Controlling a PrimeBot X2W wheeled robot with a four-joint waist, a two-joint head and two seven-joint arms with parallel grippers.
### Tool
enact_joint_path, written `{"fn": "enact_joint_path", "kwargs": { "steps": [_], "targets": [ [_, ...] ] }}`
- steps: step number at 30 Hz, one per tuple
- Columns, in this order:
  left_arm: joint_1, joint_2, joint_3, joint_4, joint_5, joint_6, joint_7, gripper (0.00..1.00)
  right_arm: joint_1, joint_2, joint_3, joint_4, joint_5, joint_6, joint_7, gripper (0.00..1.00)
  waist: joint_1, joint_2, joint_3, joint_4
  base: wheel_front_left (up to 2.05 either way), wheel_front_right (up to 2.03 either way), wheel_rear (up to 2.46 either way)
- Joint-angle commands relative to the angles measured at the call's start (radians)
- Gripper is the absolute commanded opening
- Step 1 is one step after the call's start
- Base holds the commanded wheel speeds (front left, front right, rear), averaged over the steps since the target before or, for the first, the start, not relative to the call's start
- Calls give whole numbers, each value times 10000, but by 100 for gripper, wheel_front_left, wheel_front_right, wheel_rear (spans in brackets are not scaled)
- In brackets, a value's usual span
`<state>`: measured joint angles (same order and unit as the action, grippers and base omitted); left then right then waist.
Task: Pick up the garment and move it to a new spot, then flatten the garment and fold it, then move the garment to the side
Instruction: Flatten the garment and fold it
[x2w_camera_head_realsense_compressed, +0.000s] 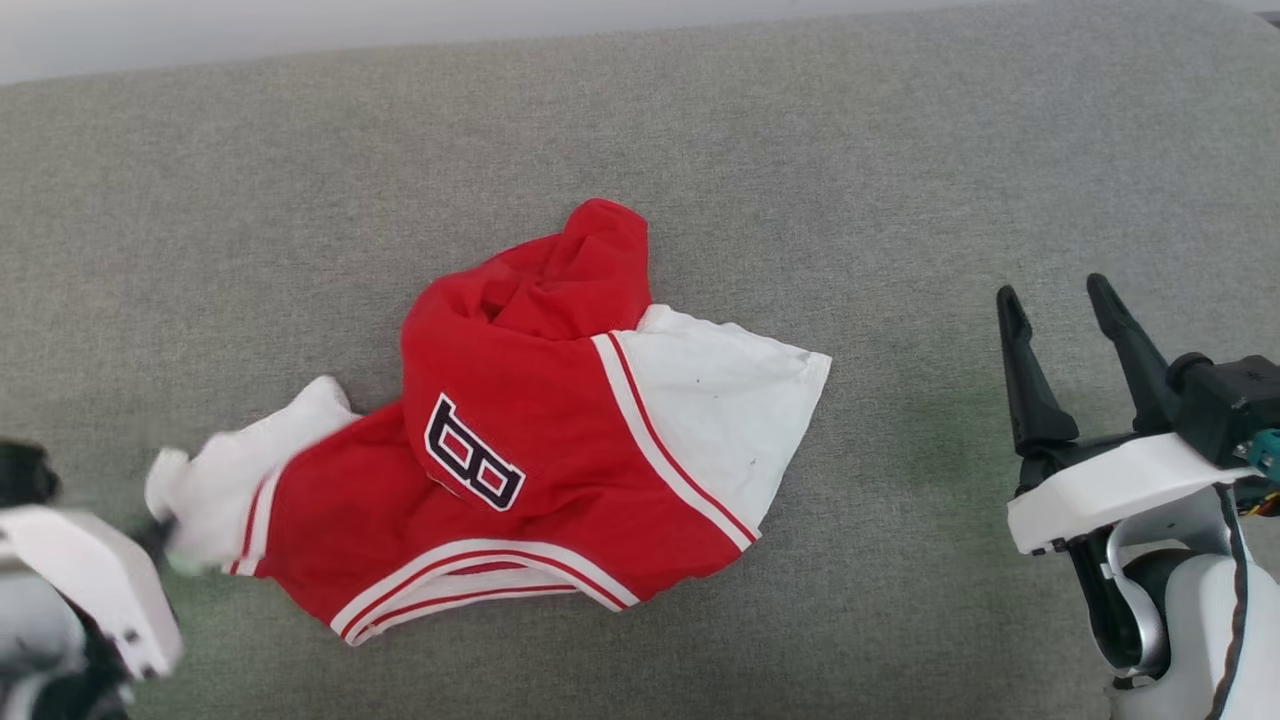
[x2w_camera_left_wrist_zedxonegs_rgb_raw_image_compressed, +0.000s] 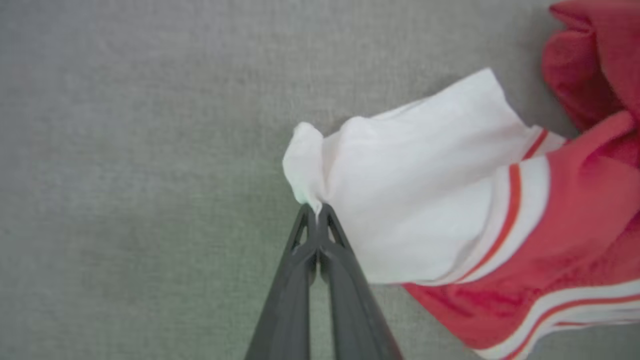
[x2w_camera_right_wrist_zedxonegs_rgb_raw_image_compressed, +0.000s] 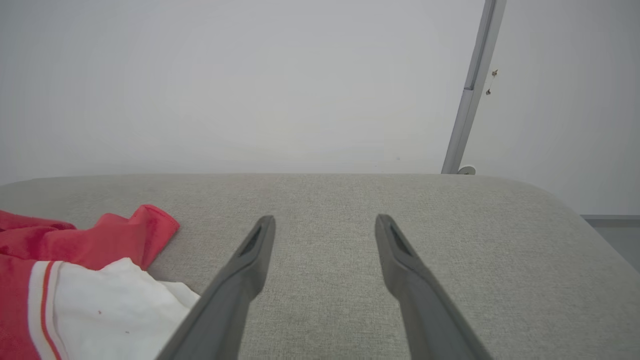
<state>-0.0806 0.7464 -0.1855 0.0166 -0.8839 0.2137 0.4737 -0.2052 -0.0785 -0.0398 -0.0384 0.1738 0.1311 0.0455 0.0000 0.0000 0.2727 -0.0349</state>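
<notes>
Grey fabric surface (x2w_camera_head_realsense_compressed: 300, 200) (rounded far edge) meets a plain white wall (x2w_camera_right_wrist_zedxonegs_rgb_raw_image_compressed: 200, 75).

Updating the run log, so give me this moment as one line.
garment: crumpled on cushion | left tool: shut on white sleeve | right tool: open, apart from garment

L gripper (x2w_camera_left_wrist_zedxonegs_rgb_raw_image_compressed: 316, 212), lower left in head view: two dark fingers pressed together at the tips, pinching a corner of the garment (x2w_camera_left_wrist_zedxonegs_rgb_raw_image_compressed: 415, 200). L wrist cover (x2w_camera_head_realsense_compressed: 95, 580), white, looks blurred. R gripper (x2w_camera_head_realsense_compressed: 1053, 293), lower right: fingers spread wide w/ a clear gap, pointing up & slightly left. R wrist cover (x2w_camera_head_realsense_compressed: 1110, 490), white, sits below the fingers, w/ the pale forearm (x2w_camera_head_realsense_compressed: 1210, 620) under it.
</notes>
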Motion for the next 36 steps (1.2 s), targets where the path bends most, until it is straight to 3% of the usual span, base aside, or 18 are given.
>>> {"fn": "enact_joint_path", "kwargs": {
  "steps": [1,7,8,11,23,29,36],
  "targets": [
    [133,-86,-49,12,-124,51,78,0,-37,9,-16,8,3,-7,38,100,0,0,4,2,0,0,0],
    [402,-183,-299,113,-314,-42,456,0,-100,63,60,150,66,-7,61,100,0,0,18,16,0,0,0],
    [344,-158,-262,98,-320,-76,413,7,-108,69,66,166,66,-5,59,100,0,0,12,25,0,0,0],
    [137,53,-176,-87,-279,-218,404,100,-111,90,69,186,75,-5,64,100,0,0,-7,53,0,0,0],
    [-1628,1211,-760,-889,-111,-1305,2040,100,-249,112,263,34,209,-5,13,100,0,0,162,-192,0,0,0],
    [-2425,1187,-1413,119,91,-1692,2789,100,-321,148,409,-31,301,-5,-59,100,0,0,359,-512,0,0,0],
    [-2938,820,-1859,1583,330,-1952,2866,100,-345,180,530,-182,345,-5,-213,100,0,0,518,-768,0,0,0]
  ]
}}
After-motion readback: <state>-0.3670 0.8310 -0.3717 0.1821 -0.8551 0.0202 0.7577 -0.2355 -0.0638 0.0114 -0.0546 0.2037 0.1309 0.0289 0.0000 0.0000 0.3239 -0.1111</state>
